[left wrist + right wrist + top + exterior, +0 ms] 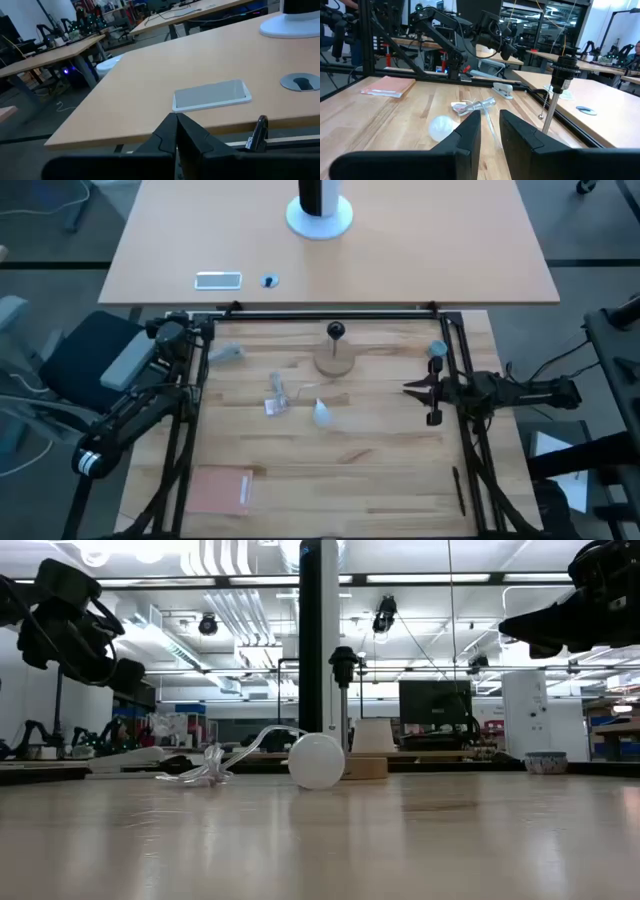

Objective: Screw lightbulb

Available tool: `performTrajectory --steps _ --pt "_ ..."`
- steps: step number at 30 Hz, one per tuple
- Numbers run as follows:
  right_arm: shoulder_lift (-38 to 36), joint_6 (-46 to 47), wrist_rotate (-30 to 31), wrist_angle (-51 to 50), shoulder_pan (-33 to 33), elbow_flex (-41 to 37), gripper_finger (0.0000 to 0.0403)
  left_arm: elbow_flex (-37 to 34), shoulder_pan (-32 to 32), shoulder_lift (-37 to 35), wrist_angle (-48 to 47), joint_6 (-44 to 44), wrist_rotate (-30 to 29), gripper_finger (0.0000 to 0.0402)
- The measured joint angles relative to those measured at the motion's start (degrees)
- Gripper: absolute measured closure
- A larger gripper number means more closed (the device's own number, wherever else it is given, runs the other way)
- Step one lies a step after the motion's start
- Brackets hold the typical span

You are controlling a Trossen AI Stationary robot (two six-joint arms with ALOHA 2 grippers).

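Your right end effector [418,389] hovered spread, empty, well apart from the lightbulb [321,414] lying on the counter [400,470]. Your left end effector [176,131] was pressed together.

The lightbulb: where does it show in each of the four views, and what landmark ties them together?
High view: the lightbulb lies mid-table, in front of the socket stand.
Low view: centre, lying on the table, the socket stand behind it.
Left wrist view: not in it.
Right wrist view: lower left of centre, partly behind the right gripper.
Shared landmark: the clear plastic wrapper beside the bulb.
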Motion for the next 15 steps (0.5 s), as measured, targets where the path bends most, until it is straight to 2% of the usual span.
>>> performTrajectory --steps 15 --pt "0.0 0.0 0.0 0.0 0.0 0.0 0.0359 0.0 0.0 0.0 0.0 0.0 0.0 0.0401"
